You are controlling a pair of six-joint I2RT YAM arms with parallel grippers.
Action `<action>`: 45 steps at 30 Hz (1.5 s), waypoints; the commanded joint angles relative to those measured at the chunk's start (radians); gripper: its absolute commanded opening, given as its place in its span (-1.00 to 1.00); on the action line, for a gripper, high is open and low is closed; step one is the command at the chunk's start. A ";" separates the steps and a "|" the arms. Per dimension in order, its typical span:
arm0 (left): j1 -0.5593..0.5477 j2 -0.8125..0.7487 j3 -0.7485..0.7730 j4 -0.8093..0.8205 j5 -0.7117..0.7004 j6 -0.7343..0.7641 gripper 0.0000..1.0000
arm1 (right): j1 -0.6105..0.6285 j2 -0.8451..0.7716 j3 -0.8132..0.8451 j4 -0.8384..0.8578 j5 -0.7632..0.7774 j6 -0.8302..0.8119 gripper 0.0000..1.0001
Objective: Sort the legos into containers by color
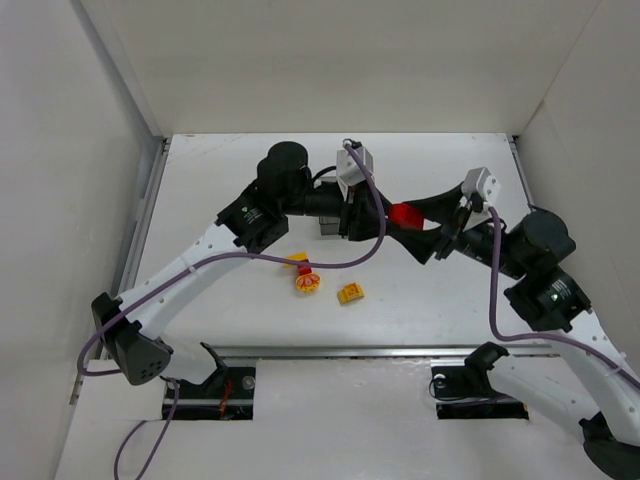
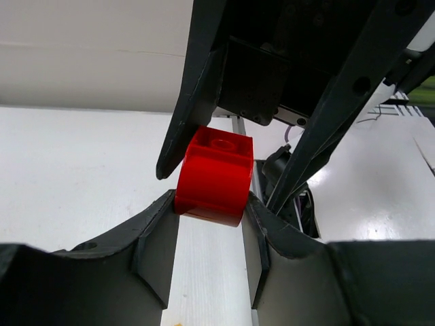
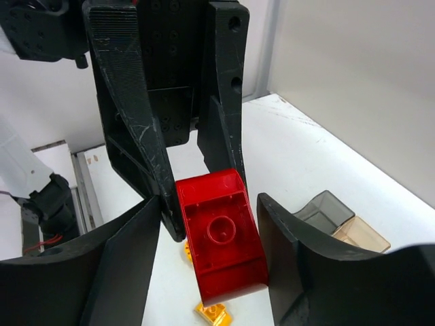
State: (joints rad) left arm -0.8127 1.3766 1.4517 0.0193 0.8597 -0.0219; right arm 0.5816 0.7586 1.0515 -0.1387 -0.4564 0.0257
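Pinched tight in the left hand [image 2: 211,214]: a red lego [image 2: 214,173], aloft over the surface [image 1: 450,300]. Spread around that same brick, just clear of its sides: the right hand [image 3: 211,234]. Down on the surface: the containers [image 3: 340,221], side by side, and a yellow lego [image 1: 350,293].

- We read no text, brand, number or sign in any of the three views.
- The round yellow lego [image 1: 306,284], toward seven o'clock from the table's middle, bears a reddish mark too small for us to read.
- The right arm's joint housing [image 1: 247,212], toward three o'clock, shows a green spot; we cannot tell whether it is a label.
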 commanded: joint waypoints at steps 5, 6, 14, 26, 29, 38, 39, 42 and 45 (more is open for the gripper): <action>-0.002 -0.048 0.041 -0.010 -0.004 0.057 -1.00 | 0.006 -0.097 0.015 0.033 0.004 -0.033 0.32; -0.002 -0.048 0.041 -0.010 -0.004 0.057 -1.00 | 0.006 -0.097 0.015 0.024 0.004 -0.033 0.32; -0.002 -0.039 0.059 -0.030 0.007 0.076 -1.00 | 0.006 -0.108 0.034 -0.033 -0.014 -0.052 0.22; -0.029 -0.050 0.047 -0.064 0.079 0.154 -1.00 | 0.006 -0.090 0.044 -0.076 0.005 -0.061 0.40; -0.029 -0.059 0.038 -0.073 0.107 0.192 -1.00 | 0.006 -0.090 0.044 -0.076 -0.016 -0.070 0.24; -0.039 -0.059 0.047 -0.027 0.154 0.149 -1.00 | 0.006 -0.070 0.044 -0.087 -0.061 -0.079 0.03; -0.039 -0.059 0.047 -0.027 0.154 0.149 -1.00 | 0.006 -0.070 0.044 -0.087 -0.070 -0.079 0.03; -0.039 -0.059 0.047 -0.018 0.154 0.131 -1.00 | 0.006 -0.070 0.044 -0.087 -0.070 -0.079 -0.03; -0.039 -0.059 0.038 -0.007 0.154 0.122 -1.00 | 0.006 -0.079 0.044 -0.087 -0.070 -0.079 -0.52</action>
State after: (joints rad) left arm -0.8436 1.3697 1.4708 -0.0662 0.9752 0.1211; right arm 0.5838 0.6868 1.0554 -0.2333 -0.5293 -0.0452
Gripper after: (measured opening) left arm 0.348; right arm 0.358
